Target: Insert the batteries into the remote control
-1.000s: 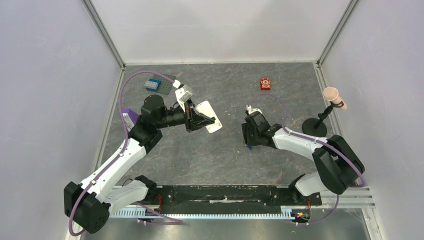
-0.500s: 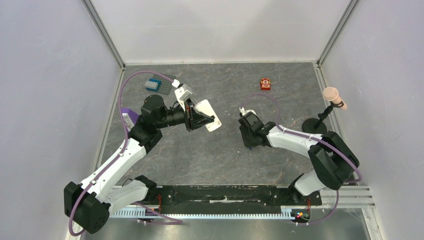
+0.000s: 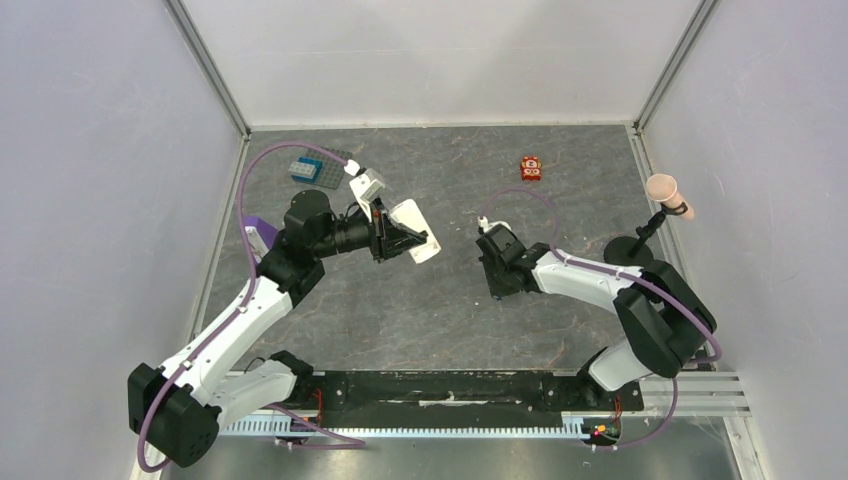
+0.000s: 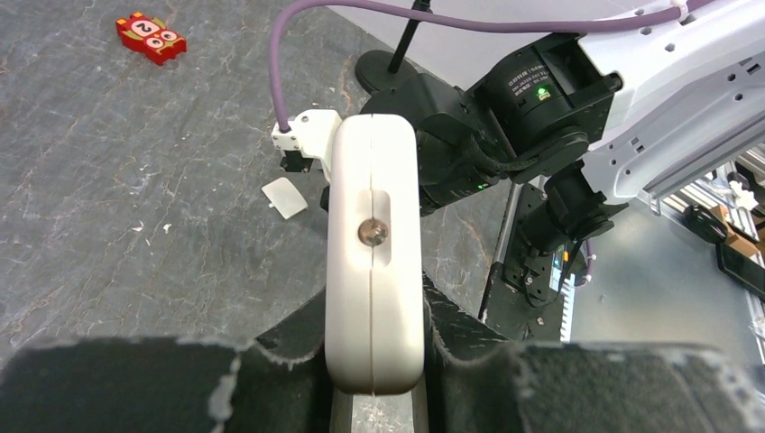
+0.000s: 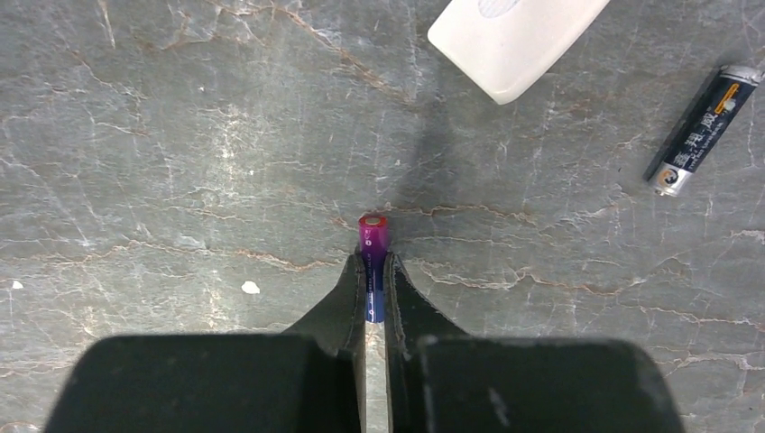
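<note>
My left gripper (image 3: pixel 400 240) (image 4: pixel 374 316) is shut on the white remote control (image 3: pixel 418 228) (image 4: pixel 374 180) and holds it above the table, edge-on in the left wrist view. Across from it, my right gripper (image 3: pixel 497 275) (image 5: pixel 373 262) points down at the table, shut on a bluish-purple battery (image 5: pixel 373 230). The battery's magenta end sticks out past the fingertips. A second, dark battery (image 5: pixel 702 131) lies loose on the grey table to the right in the right wrist view.
A small white flat piece (image 4: pixel 284 197) lies on the table under the right wrist. A white rounded piece (image 5: pixel 514 36) shows at the right wrist view's top. A red-orange toy block (image 3: pixel 530 167), a blue brick plate (image 3: pixel 310 168) and a pink-headed stand (image 3: pixel 650 225) sit farther out.
The right gripper's jaws have shut on the bluish-purple battery, and that wrist has shifted slightly to the left. The left arm and the remote have barely moved.
</note>
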